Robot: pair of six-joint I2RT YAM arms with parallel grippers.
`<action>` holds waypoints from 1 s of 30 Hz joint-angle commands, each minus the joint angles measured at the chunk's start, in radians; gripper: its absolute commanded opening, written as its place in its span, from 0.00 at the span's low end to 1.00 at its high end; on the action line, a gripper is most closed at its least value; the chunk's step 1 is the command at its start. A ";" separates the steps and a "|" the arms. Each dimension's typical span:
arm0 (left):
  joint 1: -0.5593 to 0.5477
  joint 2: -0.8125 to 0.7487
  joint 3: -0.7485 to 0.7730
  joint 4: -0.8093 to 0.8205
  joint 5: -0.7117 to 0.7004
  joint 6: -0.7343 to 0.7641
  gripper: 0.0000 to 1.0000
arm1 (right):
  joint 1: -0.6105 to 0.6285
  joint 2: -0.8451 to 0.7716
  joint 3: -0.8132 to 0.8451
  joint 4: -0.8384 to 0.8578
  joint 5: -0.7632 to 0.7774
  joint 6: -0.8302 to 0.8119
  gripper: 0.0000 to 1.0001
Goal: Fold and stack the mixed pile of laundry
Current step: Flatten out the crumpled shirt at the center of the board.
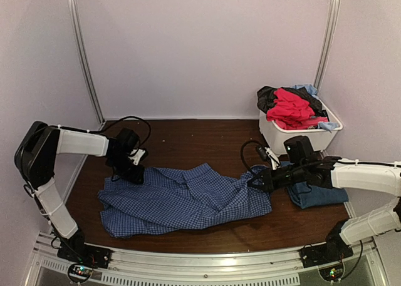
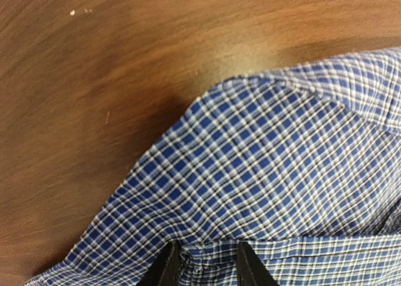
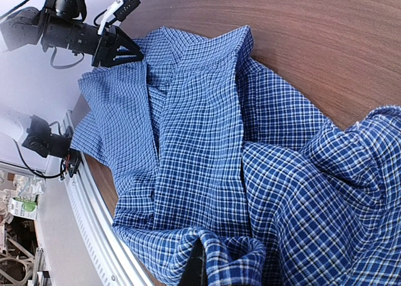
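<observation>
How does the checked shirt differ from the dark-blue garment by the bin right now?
The checked shirt is patterned; the dark-blue garment is plain. The checked shirt lies spread and rumpled across the table; the dark-blue garment is folded compactly beside the bin. Both are blue and rest on the table.

- I see the blue-and-white check shirt (image 1: 188, 198) spread out and rumpled across the middle of the tabletop (image 1: 188, 142).
- A dark-blue garment (image 1: 316, 197) lies folded just right of it.
- Red, black and light-blue clothes (image 1: 289, 107) are heaped in the white bin (image 1: 276, 139).
</observation>
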State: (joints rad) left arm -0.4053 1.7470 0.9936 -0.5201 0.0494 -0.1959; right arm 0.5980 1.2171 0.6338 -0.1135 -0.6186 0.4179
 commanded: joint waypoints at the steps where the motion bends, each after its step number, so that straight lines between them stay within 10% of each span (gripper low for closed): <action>1: 0.006 0.010 0.007 0.028 0.028 -0.005 0.32 | -0.005 -0.027 0.000 -0.007 0.001 -0.004 0.00; 12: 0.006 -0.003 0.018 0.020 -0.016 -0.014 0.52 | -0.006 -0.016 0.001 0.003 -0.012 -0.005 0.00; 30: 0.002 -0.110 -0.008 0.015 0.065 -0.012 0.00 | -0.005 -0.015 0.009 -0.007 0.001 -0.006 0.00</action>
State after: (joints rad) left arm -0.4049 1.6878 0.9913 -0.5167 0.1085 -0.2008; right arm 0.5976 1.2137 0.6338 -0.1188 -0.6247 0.4179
